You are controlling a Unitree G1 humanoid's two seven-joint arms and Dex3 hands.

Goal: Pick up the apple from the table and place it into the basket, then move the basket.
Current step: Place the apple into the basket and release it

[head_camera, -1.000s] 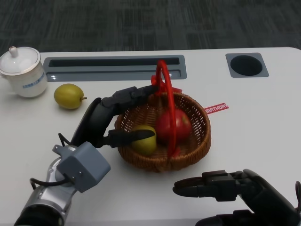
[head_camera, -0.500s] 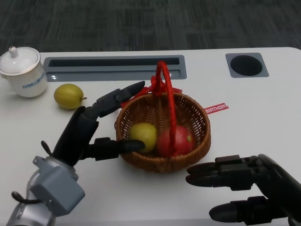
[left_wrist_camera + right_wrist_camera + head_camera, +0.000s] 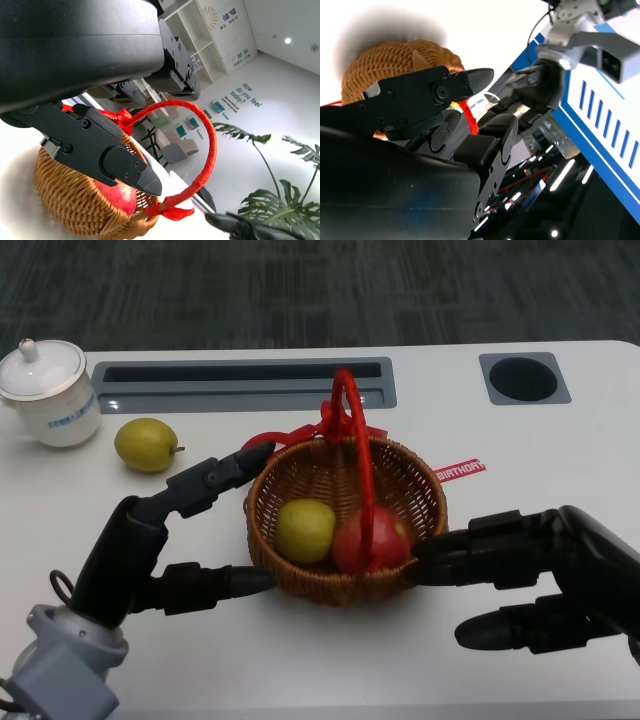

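- Basket (image 3: 300, 502) is sitting between both hands, apple (image 3: 372, 538) inside.
- Right hand (image 3: 540, 575) fingers, spread and empty, are nearing its rim.
- Left hand (image 3: 160, 545) is flanking it, fingers wide.

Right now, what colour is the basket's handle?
Red. The basket's handle arches over the wicker and shows best in the head view.

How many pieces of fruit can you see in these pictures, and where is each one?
3. A yellow-green fruit and a red apple lie in the basket; another yellow-green fruit sits on the table beside the lidded cup. More could hide underneath.
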